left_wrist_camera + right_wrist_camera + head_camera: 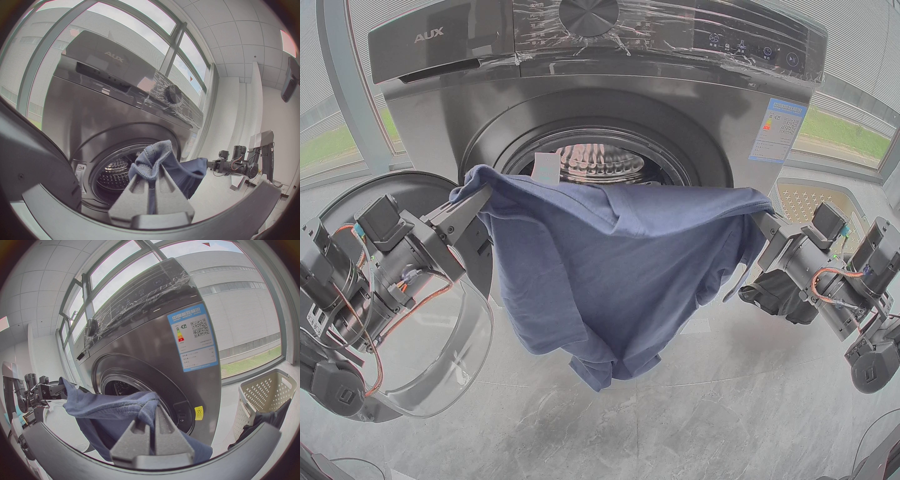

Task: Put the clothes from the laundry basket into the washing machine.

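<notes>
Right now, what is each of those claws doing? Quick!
The left gripper is shut on one end of the blue shirt.
The right gripper is shut on its other end.

Grey marbled floor [687,425], tall daylit windows [250,318]

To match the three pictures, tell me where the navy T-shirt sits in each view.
Head view: navy T-shirt stretched between left gripper and right gripper, before the drum opening.
Left wrist view: T-shirt bunched in left gripper.
Right wrist view: T-shirt spreading from right gripper.
Shared landmark: drum opening.
</notes>
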Controlling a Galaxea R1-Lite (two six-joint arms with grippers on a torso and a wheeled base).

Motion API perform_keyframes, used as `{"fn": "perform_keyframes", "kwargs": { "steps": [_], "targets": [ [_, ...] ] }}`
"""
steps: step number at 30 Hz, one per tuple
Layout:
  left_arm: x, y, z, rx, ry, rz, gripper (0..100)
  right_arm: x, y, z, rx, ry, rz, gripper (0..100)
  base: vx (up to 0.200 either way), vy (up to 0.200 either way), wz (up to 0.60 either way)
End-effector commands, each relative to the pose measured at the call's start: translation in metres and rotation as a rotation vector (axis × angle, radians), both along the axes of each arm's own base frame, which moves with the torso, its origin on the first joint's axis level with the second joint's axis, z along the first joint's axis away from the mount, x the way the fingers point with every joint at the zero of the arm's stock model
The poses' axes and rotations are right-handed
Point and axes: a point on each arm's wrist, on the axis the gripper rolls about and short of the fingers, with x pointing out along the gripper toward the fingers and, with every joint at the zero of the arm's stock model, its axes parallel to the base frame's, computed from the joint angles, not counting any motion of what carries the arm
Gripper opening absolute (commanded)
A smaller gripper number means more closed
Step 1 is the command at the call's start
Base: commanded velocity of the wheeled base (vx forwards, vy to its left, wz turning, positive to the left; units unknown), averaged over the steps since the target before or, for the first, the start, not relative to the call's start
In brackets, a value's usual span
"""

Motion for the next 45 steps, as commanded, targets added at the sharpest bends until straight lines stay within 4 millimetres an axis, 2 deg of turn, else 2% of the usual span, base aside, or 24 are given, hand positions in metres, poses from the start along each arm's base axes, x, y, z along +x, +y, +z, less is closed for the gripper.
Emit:
{"fn": "perform_keyframes", "kwargs": {
  "steps": [1, 15, 20, 34, 38, 42, 43, 45],
  "targets": [
    [0.005, 0.009, 0.002, -0.001, -0.01, 0.037, 0, 0.002, -0.005, 0.004, 0.006, -0.013, -0.019, 0, 0.0, 0.0, 0.0],
    [0.004, 0.005, -0.001, 0.005, 0.003, 0.02, 0, 0.001, -0.002, 0.004, 0.007, -0.015, -0.008, 0, 0.0, 0.0, 0.0],
    [-0.002, -0.014, -0.008, 0.018, 0.03, -0.051, 0, 0.0, -0.001, 0.004, 0.008, -0.015, -0.006, 0, 0.0, 0.0, 0.0],
    [0.001, -0.02, -0.011, 0.022, 0.038, -0.066, 0, -0.002, 0.002, -0.001, 0.0, 0.003, 0.008, 0, 0.0, 0.0, 0.0],
    [0.005, -0.024, -0.007, 0.018, 0.026, -0.072, 0, -0.009, 0.004, -0.028, -0.056, 0.106, 0.031, 0, 0.0, 0.0, 0.0],
    [0.013, -0.028, -0.004, 0.009, 0.025, -0.053, 0, -0.002, 0.017, -0.062, -0.11, 0.201, 0.058, 0, 0.0, 0.0, 0.0],
    [0.015, -0.029, -0.005, 0.007, 0.028, -0.048, 0, -0.005, 0.021, -0.067, -0.123, 0.206, 0.074, 100, 0.0, 0.0, 0.0],
    [0.016, -0.031, -0.001, -0.005, 0.018, -0.037, 0, -0.015, 0.028, -0.077, -0.159, 0.245, 0.103, 100, 0.0, 0.0, 0.0]
  ]
}}
